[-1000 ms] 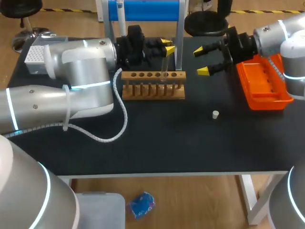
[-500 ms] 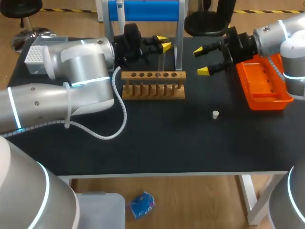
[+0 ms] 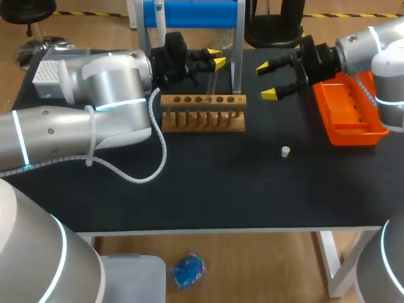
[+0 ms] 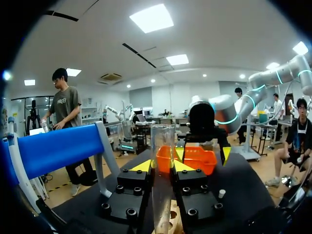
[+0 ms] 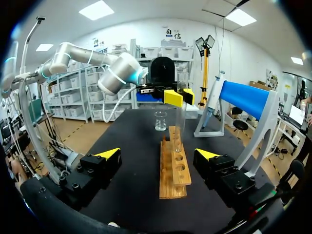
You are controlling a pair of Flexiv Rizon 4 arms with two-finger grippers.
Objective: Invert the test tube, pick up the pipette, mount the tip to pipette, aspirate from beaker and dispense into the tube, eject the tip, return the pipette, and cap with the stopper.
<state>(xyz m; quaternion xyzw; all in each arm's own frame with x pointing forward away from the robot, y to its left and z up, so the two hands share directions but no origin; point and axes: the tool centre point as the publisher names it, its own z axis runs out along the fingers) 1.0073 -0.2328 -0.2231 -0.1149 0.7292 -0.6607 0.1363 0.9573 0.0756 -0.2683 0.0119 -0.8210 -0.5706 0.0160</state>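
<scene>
- Holding the test tube (image 4: 162, 141) upright, my left gripper (image 4: 162, 168) pinches it from two sides over the wooden rack (image 3: 203, 112). The tube's lower end is at or just above the holes, and I cannot tell whether it is clear of them.
- If it is not clear, starting the inversion now would lever the glass against the wood and could snap it.
- Smooth glass between narrow pads could slip or swing mid-turn and drop onto the table (image 3: 208, 183).
- Squeezing harder to prevent that risks cracking it.
- The blue pipette stand (image 3: 192, 12) is close behind, so a wide wrist turn could clip it.
- My right gripper (image 3: 268, 80) hangs spread and empty just beside the rack, within reach of that same sweep.
- The stopper (image 3: 285, 151) lies loose and could roll if bumped.
</scene>
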